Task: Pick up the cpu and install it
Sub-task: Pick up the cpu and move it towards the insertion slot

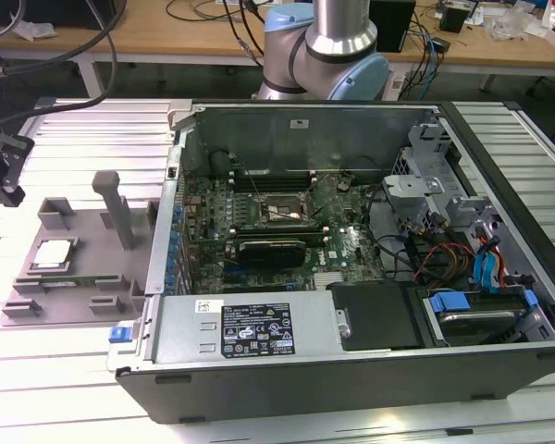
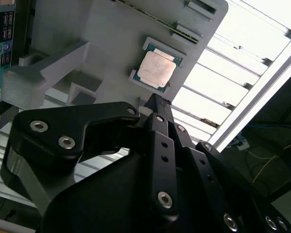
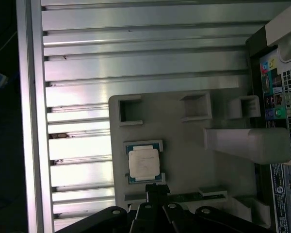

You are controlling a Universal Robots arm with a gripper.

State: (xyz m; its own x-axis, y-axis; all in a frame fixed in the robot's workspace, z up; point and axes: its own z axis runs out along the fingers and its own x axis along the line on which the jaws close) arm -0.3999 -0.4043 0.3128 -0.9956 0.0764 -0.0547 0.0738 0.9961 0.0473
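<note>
Step in hand, as I judge it: approach for the pick, nothing grabbed yet. The tool hovers over the grey fixture tray on the slatted counter. Its tips look pinched together and empty. The cpu lies flat in a tray pocket just ahead of and below the tool tips, apart from them. It's a small square chip with a pale silvery-grey lid, a greenish rim and a dull sheen. A pick would call for tips spread wider than the chip, squared to its edges, and a light hold on a thin part. The socket in the computer case sits well apart from the tool.
</note>
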